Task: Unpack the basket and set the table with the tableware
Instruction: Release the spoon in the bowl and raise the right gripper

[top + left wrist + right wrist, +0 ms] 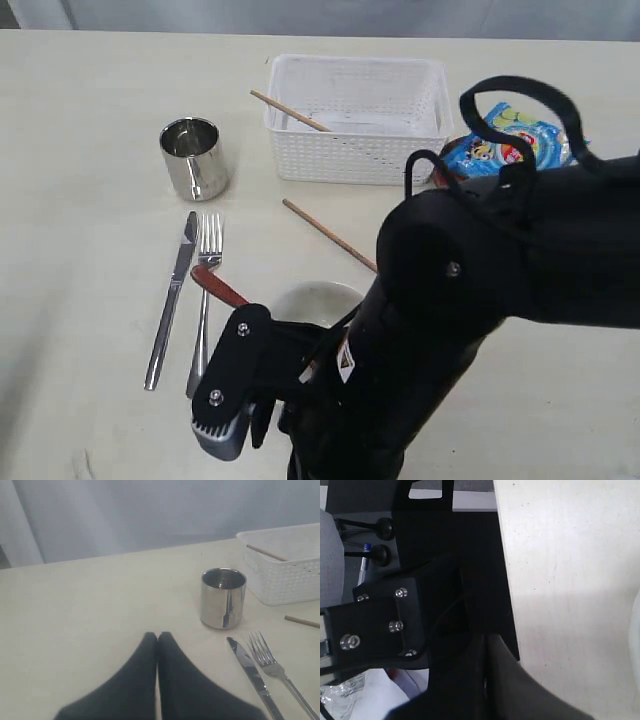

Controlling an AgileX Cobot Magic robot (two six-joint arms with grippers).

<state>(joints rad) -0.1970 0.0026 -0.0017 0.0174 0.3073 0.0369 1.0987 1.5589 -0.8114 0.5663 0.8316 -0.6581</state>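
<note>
well, both grippers pressed shut, holding nothing: left gripper (158, 636) faces the cup (223, 598), right gripper (485, 637) by the table (560, 580) edge. knife (172, 300), fork (204, 300), spoon (218, 286) & bowl (315, 300) lie in front of basket (355, 120). one chopstick (290, 111) leans in basket, 2nd chopstick (328, 234) betw. basket & bowl.

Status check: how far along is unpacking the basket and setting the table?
Done: the cup, knife, fork, spoon, bowl and one chopstick are out on the table.
In hand: nothing. The left gripper and right gripper are both shut and empty.
Left: the second chopstick leans on the basket rim. The arm hides part of the table, so other pieces may be out of sight.
</note>
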